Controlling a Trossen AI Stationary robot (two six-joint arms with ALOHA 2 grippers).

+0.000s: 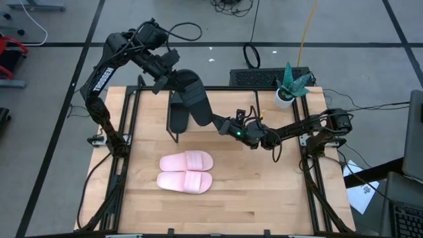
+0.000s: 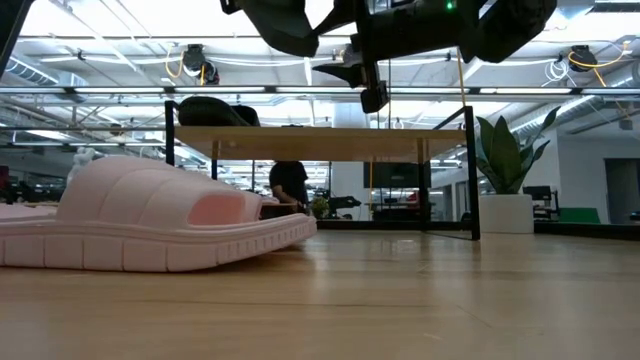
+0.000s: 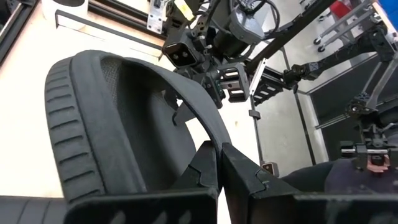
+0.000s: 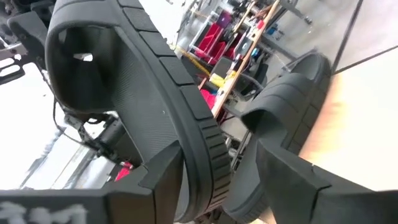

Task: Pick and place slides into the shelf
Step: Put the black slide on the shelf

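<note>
Two pale pink wide-strap slides (image 1: 186,171) lie nearest on my wooden counter (image 1: 264,192). Beyond, my left jaws (image 1: 162,78) pinch, and my right jaws (image 1: 225,123) are closing around, one matte black slide (image 1: 193,96), held over the low wooden-topped shelf (image 2: 330,143).

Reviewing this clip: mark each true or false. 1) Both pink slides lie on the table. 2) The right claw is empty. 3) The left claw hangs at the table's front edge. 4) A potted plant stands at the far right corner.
1) True: the pink slides lie side by side on the table.
2) False: the right claw has a black slide between its open jaws.
3) False: the left claw is at the far side.
4) True: the potted plant stands there.
</note>
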